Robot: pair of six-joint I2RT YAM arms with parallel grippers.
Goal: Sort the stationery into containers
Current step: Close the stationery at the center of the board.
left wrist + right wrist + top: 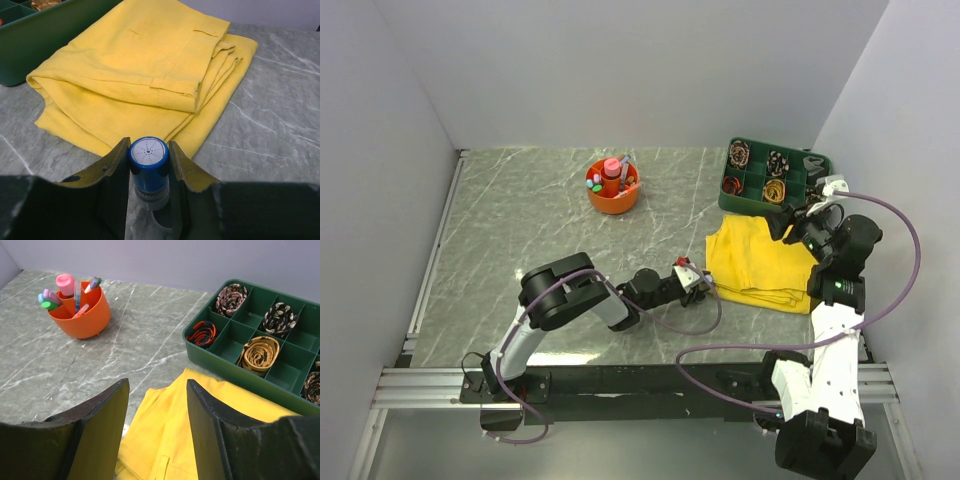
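Left gripper [148,150] gripped the blue cap [148,159] squarely; it needed level carriage to the orange organiser [612,205], clearing the rim. Right gripper [157,385] stood parted, empty

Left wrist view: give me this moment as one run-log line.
left gripper: shut on blue-capped cylinder | right gripper: open, empty, above yellow cloth | orange organiser: markers inside

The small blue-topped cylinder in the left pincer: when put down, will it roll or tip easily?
Probably rigid: the blue-topped cylinder looks undeformed while clamped in the left pincer. Laid sideways on the table, its round body would likely roll. Stood on end it may tip, as it looks narrow.
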